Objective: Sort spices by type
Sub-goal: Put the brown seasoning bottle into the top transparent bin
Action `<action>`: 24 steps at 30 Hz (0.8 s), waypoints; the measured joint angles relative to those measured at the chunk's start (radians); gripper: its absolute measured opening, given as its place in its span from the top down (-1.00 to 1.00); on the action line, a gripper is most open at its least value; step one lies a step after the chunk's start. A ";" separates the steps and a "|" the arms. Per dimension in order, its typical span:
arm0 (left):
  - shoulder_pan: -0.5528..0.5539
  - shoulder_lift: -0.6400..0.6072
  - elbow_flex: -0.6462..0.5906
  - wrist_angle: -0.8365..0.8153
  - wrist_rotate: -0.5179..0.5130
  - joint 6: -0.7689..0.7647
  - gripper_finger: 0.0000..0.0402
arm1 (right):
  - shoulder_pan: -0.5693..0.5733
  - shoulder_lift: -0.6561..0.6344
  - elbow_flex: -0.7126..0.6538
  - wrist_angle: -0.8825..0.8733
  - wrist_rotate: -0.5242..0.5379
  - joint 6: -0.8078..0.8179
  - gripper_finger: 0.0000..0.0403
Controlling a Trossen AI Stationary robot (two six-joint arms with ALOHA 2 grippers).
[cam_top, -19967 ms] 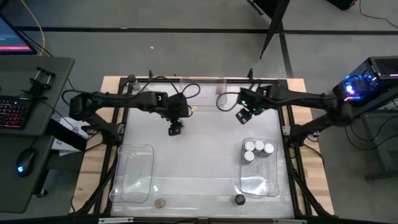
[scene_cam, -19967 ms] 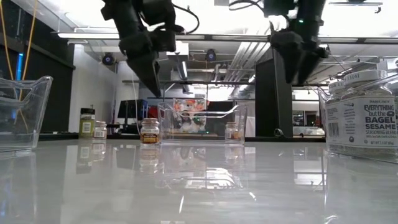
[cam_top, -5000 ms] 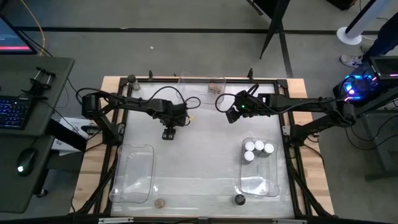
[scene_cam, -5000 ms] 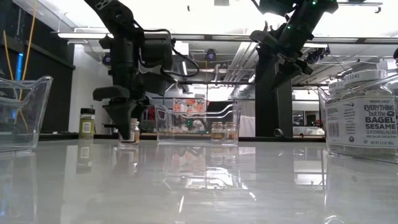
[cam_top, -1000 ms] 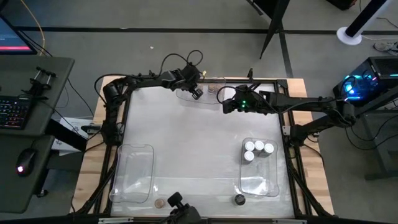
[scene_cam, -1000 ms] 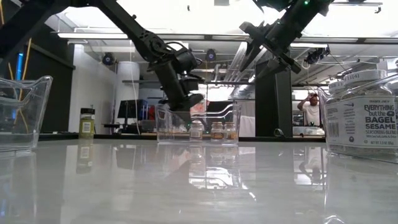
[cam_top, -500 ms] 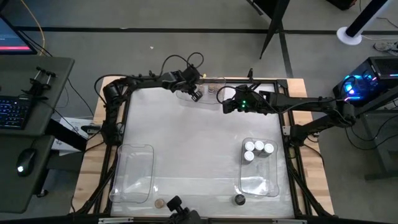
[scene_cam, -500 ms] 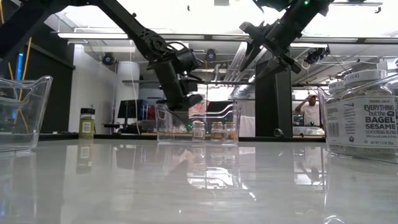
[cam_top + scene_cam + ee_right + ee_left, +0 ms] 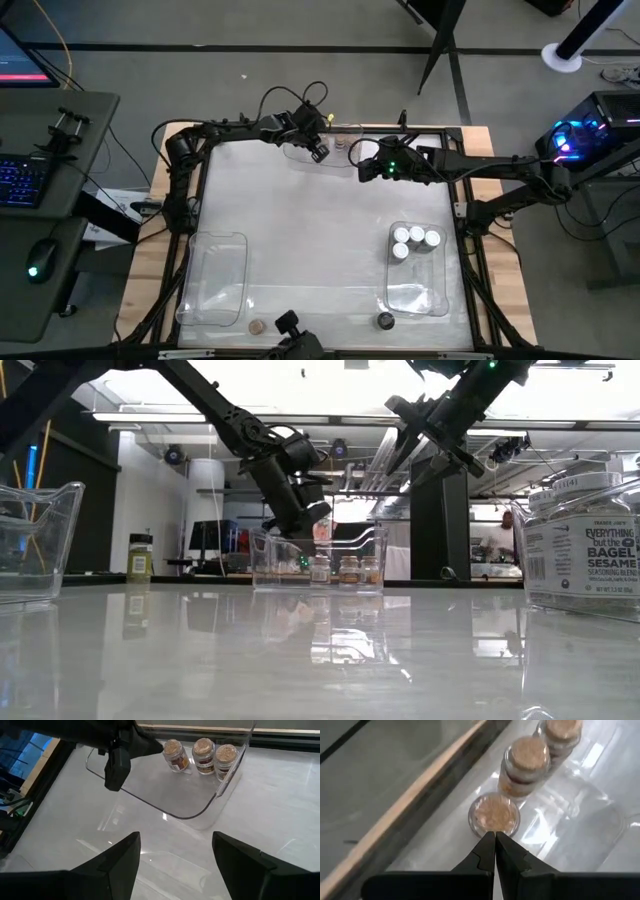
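Where bin walls rise, three tan-lidded jars (image 9: 202, 754)

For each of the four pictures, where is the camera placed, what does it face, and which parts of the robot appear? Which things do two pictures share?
High: above the table, facing down; both arms show, left hand over the far bin.
Low: at tabletop height, facing the room; arms enter from above; a bagel seasoning jar stands near.
Left wrist: on the left arm, facing down past its shut fingers at three cork-topped jars.
Right wrist: on the right arm, its open fingers at the bottom.
Shared: both wrist views show those three jars; the right wrist view also sees the left hand.
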 joint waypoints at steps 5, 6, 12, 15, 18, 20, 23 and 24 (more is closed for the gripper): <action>0.007 0.000 0.000 0.083 0.010 0.045 1.00 | 0.000 0.000 0.000 0.000 0.000 0.005 -0.21; 0.007 0.000 0.000 0.104 0.012 0.046 1.00 | 0.000 0.000 0.000 0.000 0.000 0.006 -0.21; 0.004 -0.004 0.039 0.030 0.001 0.054 1.00 | 0.000 0.000 0.000 0.000 0.000 0.008 -0.21; 0.004 -0.009 0.068 -0.047 0.019 0.050 1.00 | 0.000 0.000 0.000 0.000 0.000 0.002 -0.21; 0.008 0.001 0.069 -0.163 0.059 -0.003 1.00 | 0.000 0.000 0.000 -0.002 0.000 0.001 -0.21; 0.009 0.004 0.066 -0.245 0.063 -0.050 1.00 | 0.000 0.000 0.000 -0.005 0.000 0.001 -0.21; 0.010 0.001 0.056 -0.222 0.061 -0.075 1.00 | 0.000 0.000 0.000 -0.008 0.009 0.000 -0.21; 0.010 0.001 0.049 -0.207 0.054 -0.079 1.00 | 0.000 0.000 0.000 -0.008 0.015 -0.002 -0.21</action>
